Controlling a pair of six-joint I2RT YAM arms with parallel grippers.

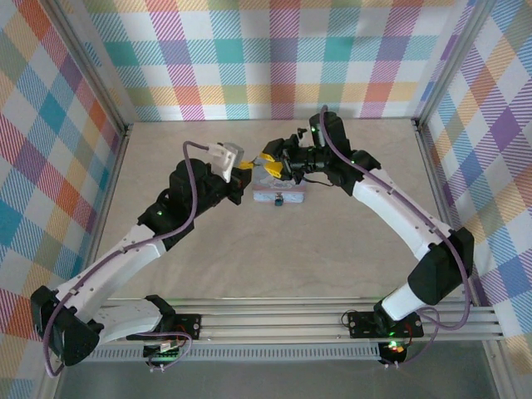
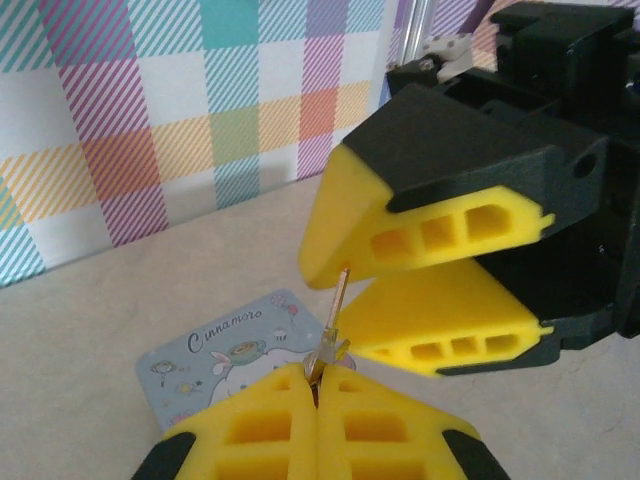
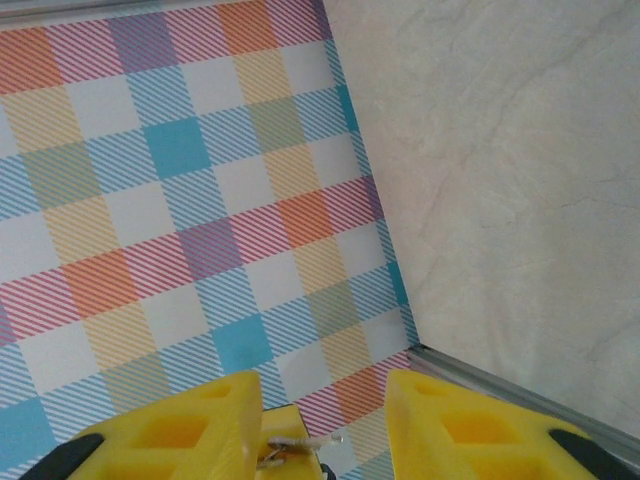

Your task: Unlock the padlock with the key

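Above the pale table (image 2: 120,310), the clamped left claw (image 2: 318,378) holds the key (image 2: 333,322) (roughly level) between the fingers of the part-spread right claw (image 2: 337,295).

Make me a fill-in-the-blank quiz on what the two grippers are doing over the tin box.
The left gripper is shut on a thin metal ____. The right gripper has its jaws standing ____. The fingers of both grippers are coloured ____.
Missing words: key; open; yellow.
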